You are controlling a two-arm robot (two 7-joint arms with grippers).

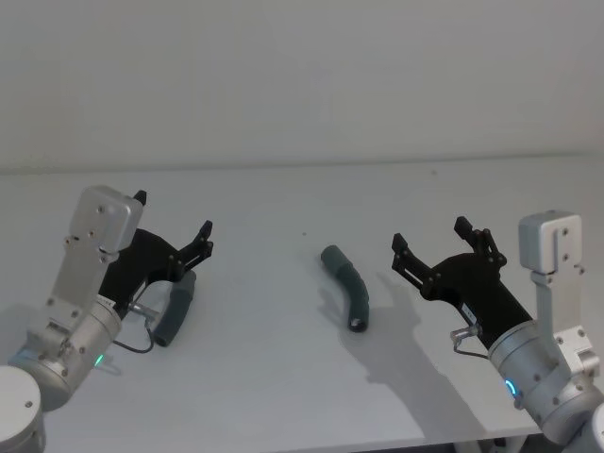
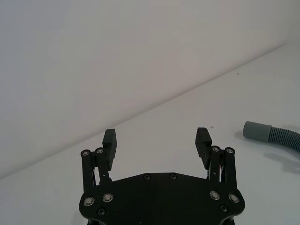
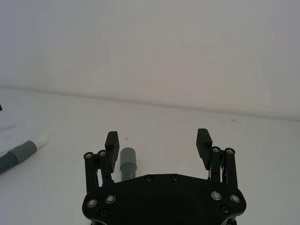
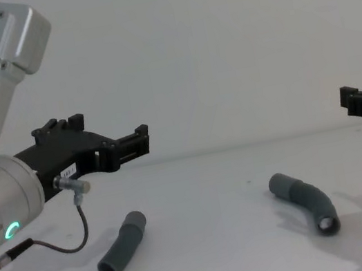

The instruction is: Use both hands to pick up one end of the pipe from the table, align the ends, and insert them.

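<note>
Two dark grey ribbed pipe pieces lie apart on the white table. One piece lies at the left, under my left gripper, which hovers open and empty above it. The other, bent piece lies mid-table, left of my right gripper, also open and empty. The left wrist view shows the left gripper with the bent piece's cuff off to one side. The right wrist view shows the right gripper, that cuff near one finger, and the far piece's pale tip.
A plain pale wall rises behind the table's far edge. A thin black cable loops from the left wrist down near the left pipe piece. The table's front edge runs close to the right arm's base.
</note>
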